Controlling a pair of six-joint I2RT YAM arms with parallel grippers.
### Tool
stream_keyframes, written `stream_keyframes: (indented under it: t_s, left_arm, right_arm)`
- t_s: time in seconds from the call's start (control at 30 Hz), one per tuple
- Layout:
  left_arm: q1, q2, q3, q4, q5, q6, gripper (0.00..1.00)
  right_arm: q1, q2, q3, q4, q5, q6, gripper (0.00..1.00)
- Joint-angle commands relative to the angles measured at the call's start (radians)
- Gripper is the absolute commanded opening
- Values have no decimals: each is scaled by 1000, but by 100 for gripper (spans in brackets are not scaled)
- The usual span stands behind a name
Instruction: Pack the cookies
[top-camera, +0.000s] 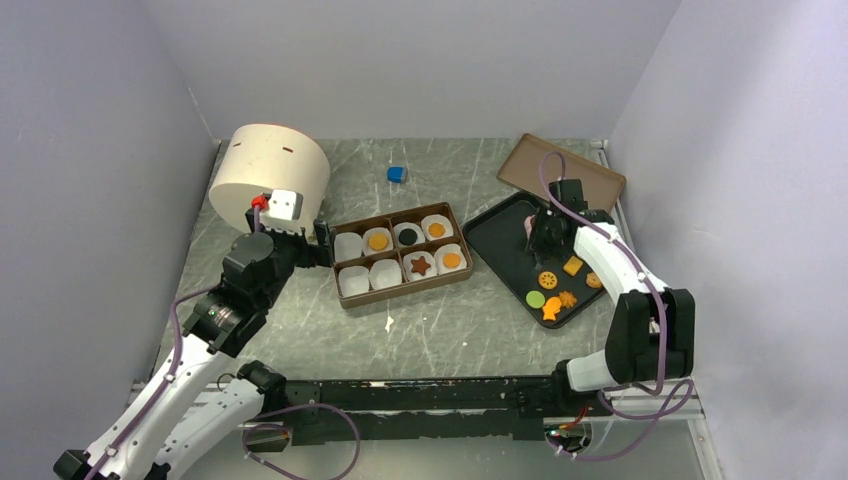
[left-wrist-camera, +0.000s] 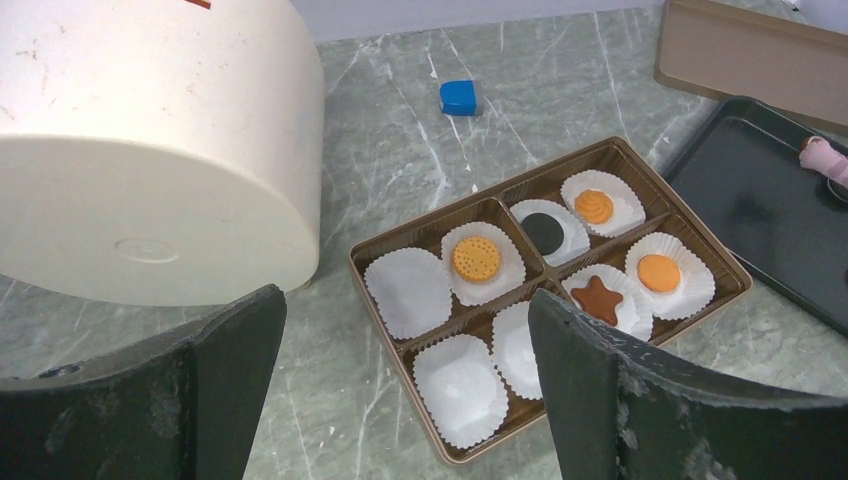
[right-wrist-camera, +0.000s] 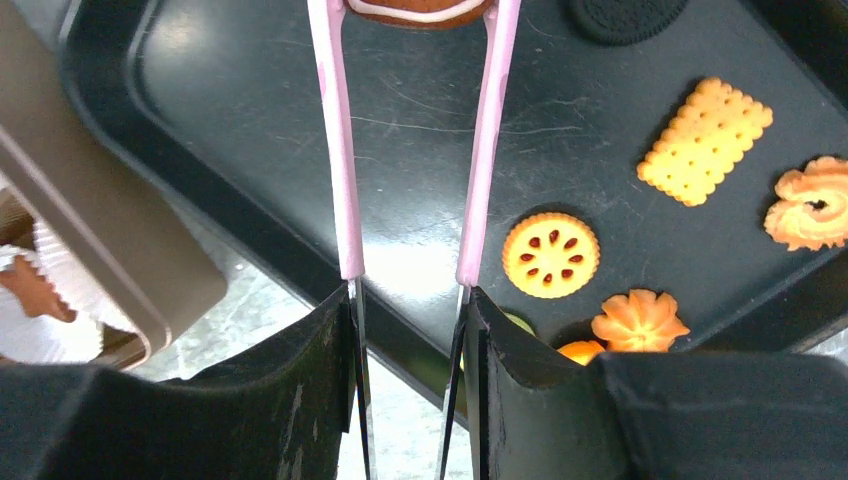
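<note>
A brown box (top-camera: 345, 298) holds white paper cups. Five hold cookies: a round orange one (left-wrist-camera: 476, 258), a black one (left-wrist-camera: 545, 232), an orange swirl (left-wrist-camera: 593, 206), a brown star (left-wrist-camera: 598, 298) and an orange round (left-wrist-camera: 659, 271). Three cups on its left side are empty. My left gripper (left-wrist-camera: 405, 300) is open and empty, hovering by the box's left end. My right gripper (right-wrist-camera: 410, 300) is shut on pink tongs (right-wrist-camera: 340, 150) above the black tray (top-camera: 500, 235). The tong tips pinch a brown iced cookie (right-wrist-camera: 420, 10). Loose cookies lie on the tray: a yellow round (right-wrist-camera: 551, 254), a rectangle (right-wrist-camera: 705, 140), a flower (right-wrist-camera: 640, 320).
A large cream round tub (top-camera: 270, 175) stands at the back left, close to my left gripper. A small blue cube (top-camera: 397, 174) lies behind the box. The brown box lid (top-camera: 585, 170) lies behind the tray. Walls close in on three sides.
</note>
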Motion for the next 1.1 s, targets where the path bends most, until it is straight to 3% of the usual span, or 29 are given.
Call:
stream_keyframes:
  t_s: [0.0,0.43,1.07]
  left_arm:
    - [-4,1,-2,50,1,22,96]
    - [-3,0,3,44,-8,20,96]
    - [0,-32,15,12,-114,-13,96]
  right_arm:
    - [28,-42,75,-4,-58,-25,27]
    - [340,-12,240,8,-3,-55,27]
    - [696,315,475,112,-67,-124,28]
